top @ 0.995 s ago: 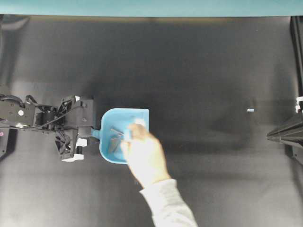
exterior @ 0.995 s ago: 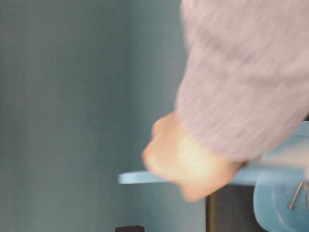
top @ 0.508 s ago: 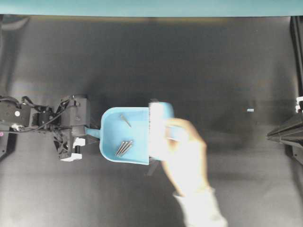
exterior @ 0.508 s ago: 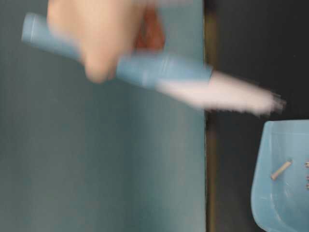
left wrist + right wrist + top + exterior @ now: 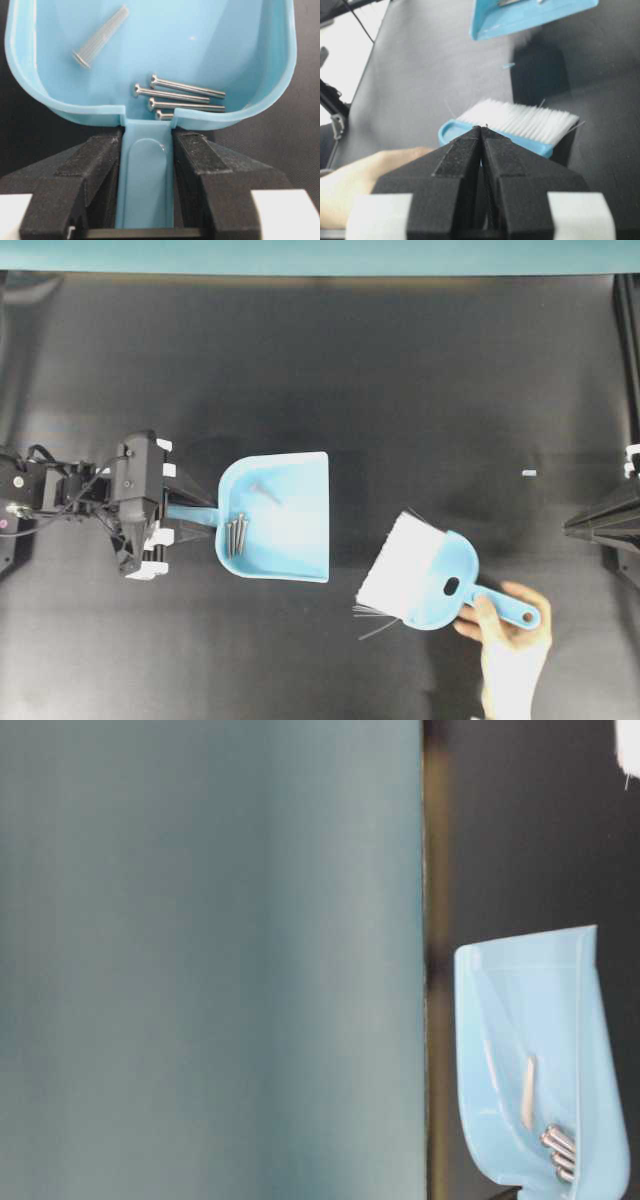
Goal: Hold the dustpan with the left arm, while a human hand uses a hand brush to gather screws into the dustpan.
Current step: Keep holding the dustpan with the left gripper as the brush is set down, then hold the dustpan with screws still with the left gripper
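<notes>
left fingers [image 5: 195,165] clamped on the dustpan [image 5: 285,515] handle, screws [image 5: 180,97] bunched at its rounded back, hand brush [image 5: 420,572] lying well clear of its open front in the human hand [image 5: 505,625], right gripper [image 5: 481,131] pinched closed on nothing.

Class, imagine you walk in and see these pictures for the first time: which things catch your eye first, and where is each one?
The light blue dustpan stands out left of centre on the dark table, its handle clamped in the left gripper, with grey screws gathered at its rounded back. Lower right, a human hand holds the hand brush by its handle, bristles toward the dustpan but apart from it.
</notes>
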